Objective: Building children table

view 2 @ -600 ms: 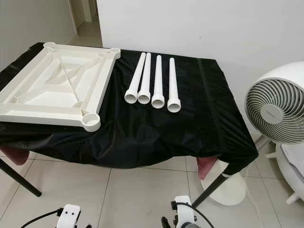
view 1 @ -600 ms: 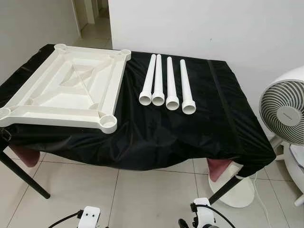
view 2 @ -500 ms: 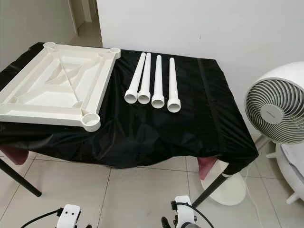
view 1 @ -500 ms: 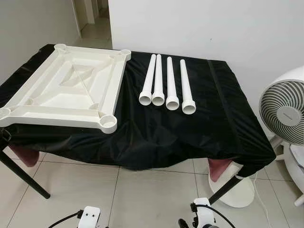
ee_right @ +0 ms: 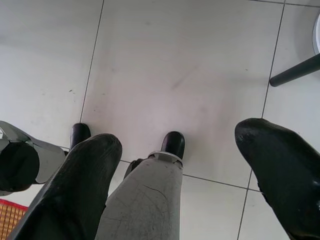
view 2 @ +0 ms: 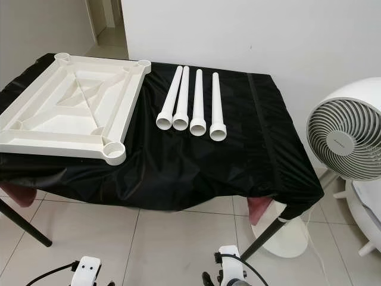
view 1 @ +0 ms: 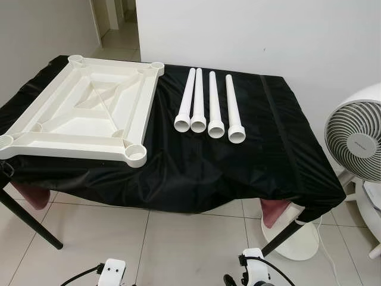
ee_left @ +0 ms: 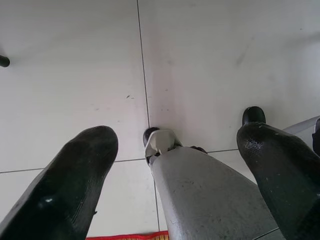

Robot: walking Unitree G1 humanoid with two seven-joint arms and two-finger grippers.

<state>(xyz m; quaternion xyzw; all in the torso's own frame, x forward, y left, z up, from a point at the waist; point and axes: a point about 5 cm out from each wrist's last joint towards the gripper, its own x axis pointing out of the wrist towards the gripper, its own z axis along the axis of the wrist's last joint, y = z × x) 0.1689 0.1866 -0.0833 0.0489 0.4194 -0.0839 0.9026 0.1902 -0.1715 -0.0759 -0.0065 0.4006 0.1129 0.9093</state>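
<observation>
So the biggest thing is the surface (view 1: pixel 196 161), draped in a black cloth that hangs over its edges and takes up most of the middle of the head views. Black legs poke out from under the cloth at lower left and lower right.

Next down in size is the white tabletop (view 1: pixel 83 110), lying upside down on the left part of the surface, ribbed underside facing up, with a round socket at each corner. Its near right corner socket sits close to the front edge of the cloth.

Off at the right edge of the frame there's a white fan (view 1: pixel 356 140) standing on the tiled floor (view 1: pixel 119 238), beside the surface and not touching it.

Then the four white legs (view 1: pixel 209 108), laid side by side in a neat row just right of the tabletop, upper centre of the frame. They're roughly parallel, flared open ends pointing toward the front, the two leftmost nearly touching at those ends. Nothing is plugged into the tabletop sockets yet.

Smallest bits: both arms hang down low near the floor. In the left wrist view, the left gripper (ee_left: pixel 177 175) has its two black fingers spread wide apart with nothing between them but floor tile and the robot's own leg. Same story for the right gripper (ee_right: pixel 185 180), fingers wide apart and holding nothing.
</observation>
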